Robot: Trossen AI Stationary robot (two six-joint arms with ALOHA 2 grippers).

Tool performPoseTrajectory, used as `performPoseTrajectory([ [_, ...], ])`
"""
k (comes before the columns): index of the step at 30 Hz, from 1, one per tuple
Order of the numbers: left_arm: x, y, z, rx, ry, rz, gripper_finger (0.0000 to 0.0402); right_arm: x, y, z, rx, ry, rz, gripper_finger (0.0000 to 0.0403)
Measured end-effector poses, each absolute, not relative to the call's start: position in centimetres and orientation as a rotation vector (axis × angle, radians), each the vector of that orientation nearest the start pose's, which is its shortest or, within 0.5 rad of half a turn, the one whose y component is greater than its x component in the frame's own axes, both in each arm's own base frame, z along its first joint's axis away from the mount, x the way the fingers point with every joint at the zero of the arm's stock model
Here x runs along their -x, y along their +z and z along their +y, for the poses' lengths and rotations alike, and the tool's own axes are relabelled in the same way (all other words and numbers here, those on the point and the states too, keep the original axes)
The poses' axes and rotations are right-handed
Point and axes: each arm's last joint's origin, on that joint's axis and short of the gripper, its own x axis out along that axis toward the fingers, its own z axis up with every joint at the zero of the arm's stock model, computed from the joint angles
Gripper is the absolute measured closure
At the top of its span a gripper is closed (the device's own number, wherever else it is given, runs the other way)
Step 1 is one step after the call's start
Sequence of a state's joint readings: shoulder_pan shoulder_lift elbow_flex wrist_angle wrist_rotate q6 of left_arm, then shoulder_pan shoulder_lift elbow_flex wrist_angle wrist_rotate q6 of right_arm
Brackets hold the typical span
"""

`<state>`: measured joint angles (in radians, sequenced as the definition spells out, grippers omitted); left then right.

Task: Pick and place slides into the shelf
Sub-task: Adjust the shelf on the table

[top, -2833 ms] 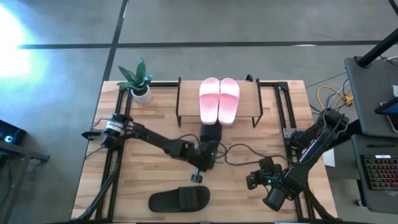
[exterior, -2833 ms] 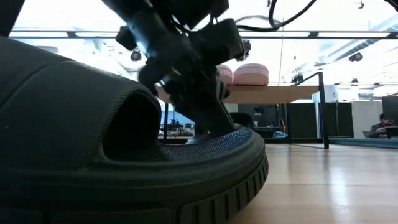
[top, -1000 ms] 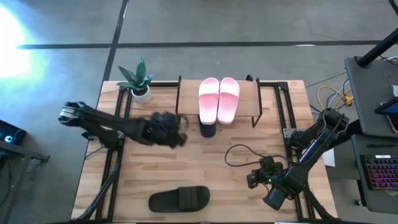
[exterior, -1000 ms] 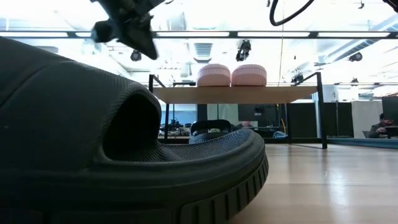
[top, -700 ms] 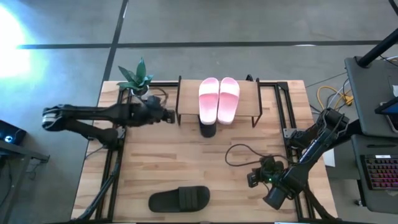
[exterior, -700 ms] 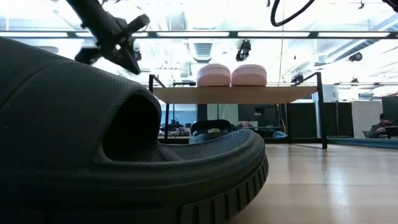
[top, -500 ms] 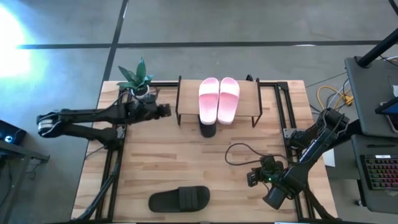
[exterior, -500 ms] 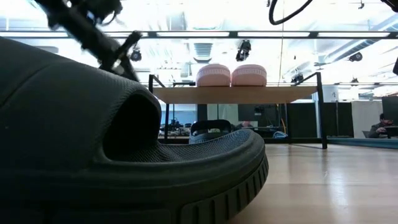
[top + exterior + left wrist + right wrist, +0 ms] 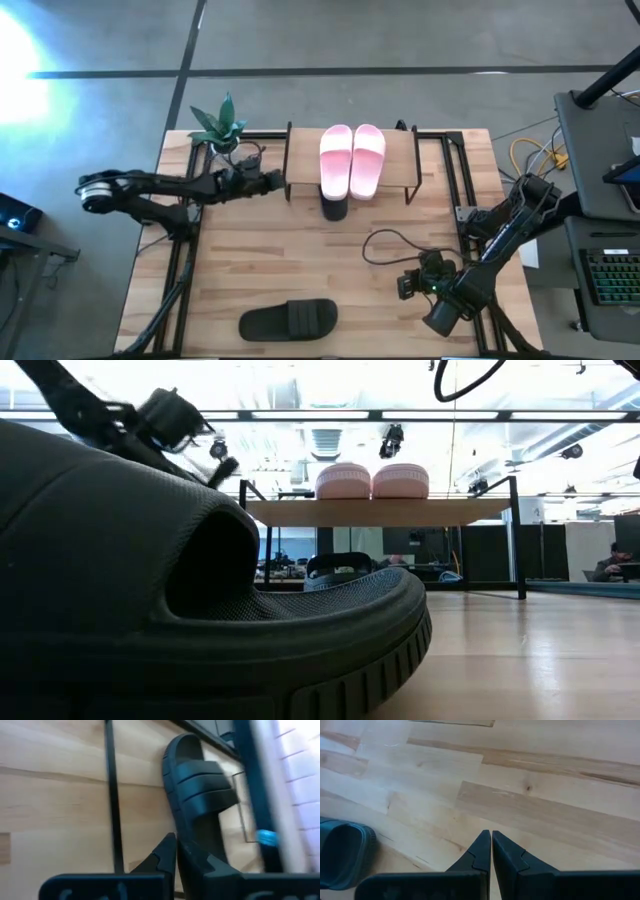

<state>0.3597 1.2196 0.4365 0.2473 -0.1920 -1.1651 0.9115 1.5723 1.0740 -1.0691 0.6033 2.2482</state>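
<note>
Two pale pink slides (image 9: 352,160) lie side by side on the shelf's top board (image 9: 400,160); in the low view the pink slides (image 9: 372,480) sit on the shelf (image 9: 380,511). One dark slide (image 9: 335,207) lies on the tabletop under the shelf, with one end poking out on the near side; it also shows ahead in the left wrist view (image 9: 200,805). The other dark slide (image 9: 288,320) lies on its sole by the table's near edge and fills the low view (image 9: 150,590). My left gripper (image 9: 274,180) is shut, just left of the shelf's left leg. My right gripper (image 9: 491,845) is shut above bare wood at the near right.
A potted plant (image 9: 222,128) stands at the far left corner, right behind my left arm. A black cable (image 9: 385,245) loops over the table in front of the shelf. The shelf's thin black leg (image 9: 110,795) stands between my left gripper and the dark slide under the board.
My left gripper has swung from the table in front of the shelf toward the far left, near the plant, then edged back right to the shelf's left leg. The dark slide under the shelf has moved farther in; the other slides and the right arm have stayed put.
</note>
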Motion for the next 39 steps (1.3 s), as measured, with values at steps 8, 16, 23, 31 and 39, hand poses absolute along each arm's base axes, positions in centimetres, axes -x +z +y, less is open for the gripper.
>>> performPoseTrajectory([
  [8,-23.0,16.2,9.0,1.082,0.660,0.165,0.0402,-17.6,21.5,20.1,-0.943,-0.908,0.707,0.0394],
  [16,-22.5,16.1,8.2,1.012,0.545,0.238,0.0402,-17.6,21.5,20.0,-0.936,-0.912,0.711,0.0394],
  [23,-21.8,17.8,7.5,0.942,0.476,0.195,0.0401,-17.2,21.4,19.7,-0.899,-0.943,0.748,0.0394],
  [31,-20.7,18.7,6.5,0.914,0.407,0.266,0.0401,-16.9,21.4,19.4,-0.882,-0.991,0.764,0.0394],
  [39,-17.8,19.5,6.0,0.876,0.609,0.306,0.0401,-15.7,23.9,15.2,-0.710,-1.213,0.806,0.0394],
])
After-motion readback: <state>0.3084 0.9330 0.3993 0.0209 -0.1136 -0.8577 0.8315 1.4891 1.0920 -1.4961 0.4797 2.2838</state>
